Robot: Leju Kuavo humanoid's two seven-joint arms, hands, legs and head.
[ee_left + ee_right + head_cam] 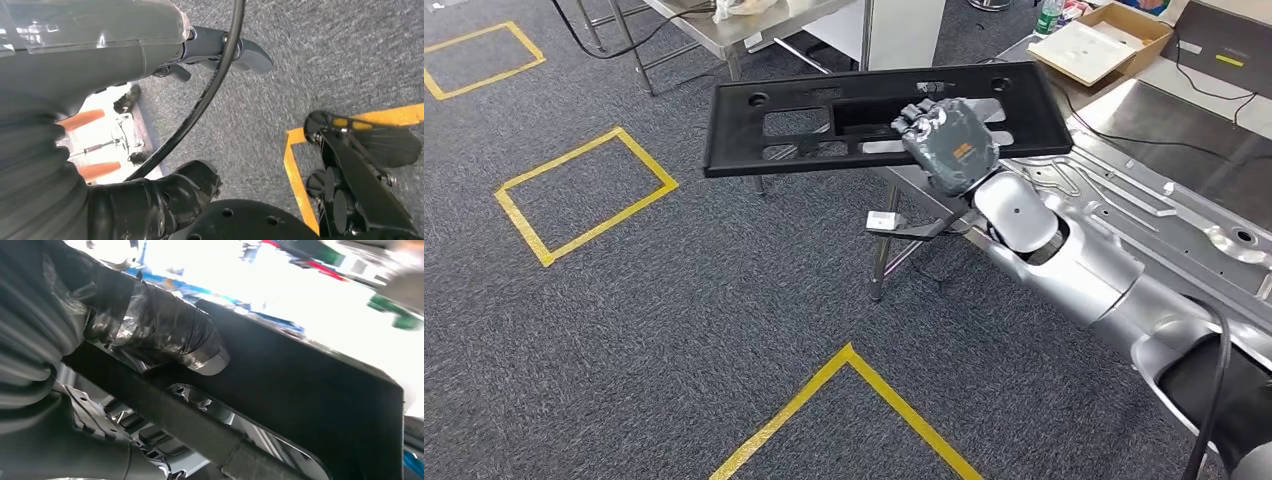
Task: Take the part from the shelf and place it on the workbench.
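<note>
The right hand point(949, 140) clamps the black part point(824, 120), carried level over the surface point(1144, 110) edge. Keep it flat and lower gently. Left hand point(165, 200): open and empty.

The part point(824, 120) looks like matt black plastic, smooth with moulded cut-outs; the right hand point(952, 140) gripping it has a dull grey plastic shell, its fingers point(175, 335) wrapped in shiny crinkled dark tape; the arm point(1104, 280) is glossy silver metal; the surface point(1184, 200) is bright pressed sheet metal; the floor point(674, 330) is rough grey carpet with smooth yellow tape point(584, 195); the box point(1104, 45) is plain cardboard.
</note>
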